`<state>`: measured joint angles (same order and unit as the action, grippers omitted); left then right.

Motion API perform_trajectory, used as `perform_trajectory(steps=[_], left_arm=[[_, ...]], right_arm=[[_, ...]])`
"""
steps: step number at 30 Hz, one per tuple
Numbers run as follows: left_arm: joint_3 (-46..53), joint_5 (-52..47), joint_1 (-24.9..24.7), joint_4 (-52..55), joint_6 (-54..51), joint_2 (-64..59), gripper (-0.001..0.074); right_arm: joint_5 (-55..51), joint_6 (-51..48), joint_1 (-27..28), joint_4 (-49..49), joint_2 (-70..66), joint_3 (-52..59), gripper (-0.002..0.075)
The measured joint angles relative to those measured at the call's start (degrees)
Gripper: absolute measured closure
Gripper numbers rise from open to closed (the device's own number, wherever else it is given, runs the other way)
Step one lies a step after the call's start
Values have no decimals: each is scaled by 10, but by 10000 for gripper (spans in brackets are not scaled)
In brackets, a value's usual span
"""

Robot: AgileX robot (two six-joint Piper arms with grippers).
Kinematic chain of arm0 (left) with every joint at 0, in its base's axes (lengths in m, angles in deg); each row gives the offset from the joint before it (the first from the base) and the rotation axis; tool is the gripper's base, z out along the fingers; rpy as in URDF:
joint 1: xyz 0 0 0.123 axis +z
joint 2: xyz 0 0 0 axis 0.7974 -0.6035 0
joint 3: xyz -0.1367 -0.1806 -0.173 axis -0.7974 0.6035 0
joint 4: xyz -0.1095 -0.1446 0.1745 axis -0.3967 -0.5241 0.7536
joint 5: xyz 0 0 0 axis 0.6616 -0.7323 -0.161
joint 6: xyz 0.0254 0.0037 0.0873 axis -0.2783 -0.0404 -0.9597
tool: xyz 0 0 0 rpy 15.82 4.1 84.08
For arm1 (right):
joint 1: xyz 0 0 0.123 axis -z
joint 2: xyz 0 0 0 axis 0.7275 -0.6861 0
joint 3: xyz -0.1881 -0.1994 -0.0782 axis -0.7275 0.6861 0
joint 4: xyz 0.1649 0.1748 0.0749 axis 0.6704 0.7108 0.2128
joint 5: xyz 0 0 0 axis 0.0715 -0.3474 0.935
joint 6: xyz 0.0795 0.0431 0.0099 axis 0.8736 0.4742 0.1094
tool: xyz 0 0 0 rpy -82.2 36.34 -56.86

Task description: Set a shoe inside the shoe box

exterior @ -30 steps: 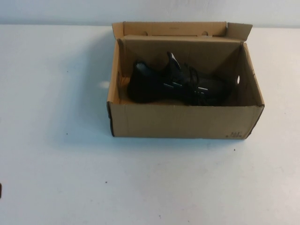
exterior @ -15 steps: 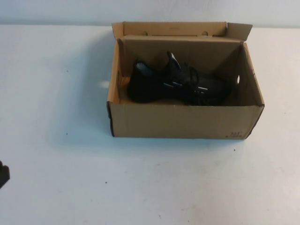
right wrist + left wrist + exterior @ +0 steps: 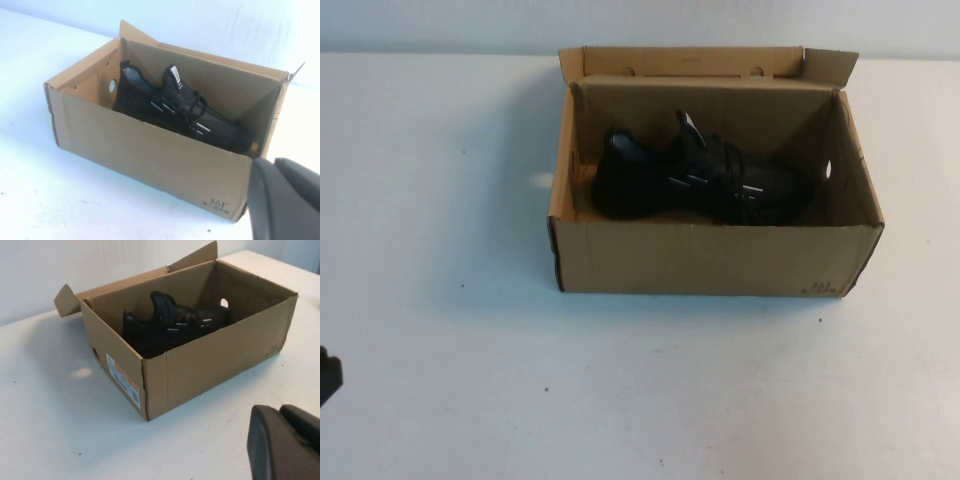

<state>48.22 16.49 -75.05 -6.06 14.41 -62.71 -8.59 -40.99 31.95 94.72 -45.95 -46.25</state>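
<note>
The black mesh sneaker lies on its side inside the open brown cardboard shoe box, toe toward the right. It also shows in the left wrist view and in the right wrist view. The box shows there too, in the left wrist view and the right wrist view. My left gripper is shut and empty, raised over the table's front left, well clear of the box; a sliver of it shows in the high view. My right gripper is shut and empty, raised above the table, well clear of the box and out of the high view.
The box stands at the middle back of a white table with its lid flaps folded up at the far side. A white wall runs behind the table. A label is on the box's left end.
The left gripper's tip has come a little further into the high view at the left edge. The shoe and box have not moved.
</note>
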Motion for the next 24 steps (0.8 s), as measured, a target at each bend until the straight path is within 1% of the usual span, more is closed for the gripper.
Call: perform_trajectory(steps=[5,9,13,16,19,24], left_arm=[[0,0,0,0,0,0,736],[23,9,0,6,0,12,736],[81,72,2,49,4,61,736],[128,128,22,79,13,96,736],[184,157,49,111,51,136,736],[275,169,78,175,163,180,736]], right_arm=[[-5,0,0,0,0,0,742],[-7,0,0,0,0,0,742],[-7,0,0,0,0,0,742],[-7,0,0,0,0,0,742],[-7,0,0,0,0,0,742],[-7,0,0,0,0,0,742]])
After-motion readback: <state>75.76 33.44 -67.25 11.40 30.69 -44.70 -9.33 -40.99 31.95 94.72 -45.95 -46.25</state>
